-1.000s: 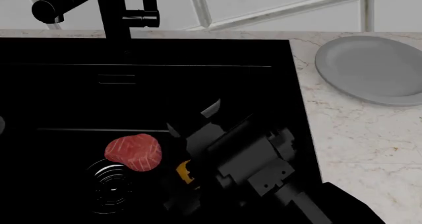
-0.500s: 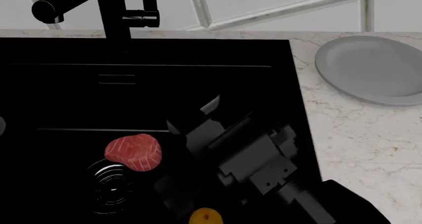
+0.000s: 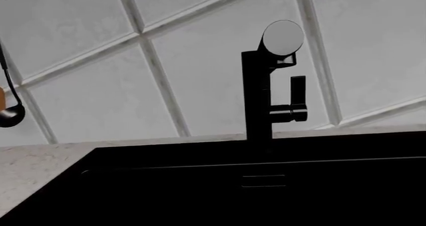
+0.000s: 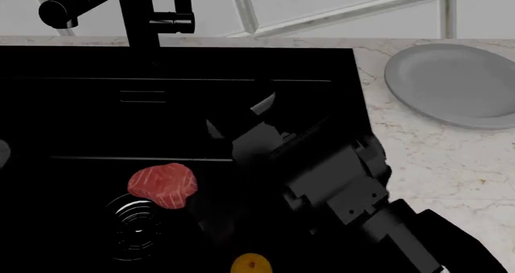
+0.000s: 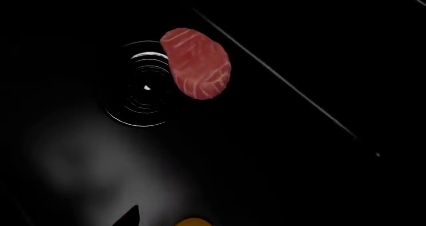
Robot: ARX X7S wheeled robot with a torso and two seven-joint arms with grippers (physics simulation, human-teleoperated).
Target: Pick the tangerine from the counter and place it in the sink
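My right gripper [image 4: 241,119] hangs over the sink [image 4: 81,104], its dark body reaching in from the counter side; in the head view two fingertips [image 4: 262,104] stand apart with a gap between them, so I read the jaws as parted, and nothing sits between them; the tangerine [image 4: 251,264] lies free on the sink floor, in plain view, well apart from the fingers, at the near edge of the head view; in the right wrist view only a sliver of the tangerine [image 5: 193,221] shows at the frame border, beside a dark finger tip [image 5: 129,216]; the red white-streaked meat piece [image 4: 163,185] rests on the sink floor off to the gripper's left, touching the rim of the round ringed drain [image 4: 137,225] and overlapping it in the right wrist view; the black faucet [image 4: 129,14] stands ahead of the gripper at the far rim of the sink; the counter [image 4: 435,164] runs along the gripper's right, carrying a round grey plate [image 4: 454,83] well apart from the fingers; my left gripper does not appear in any view; its wrist camera shows the faucet [image 3: 270,86], the tiled wall [image 3: 100,61] and the sink's far edge.
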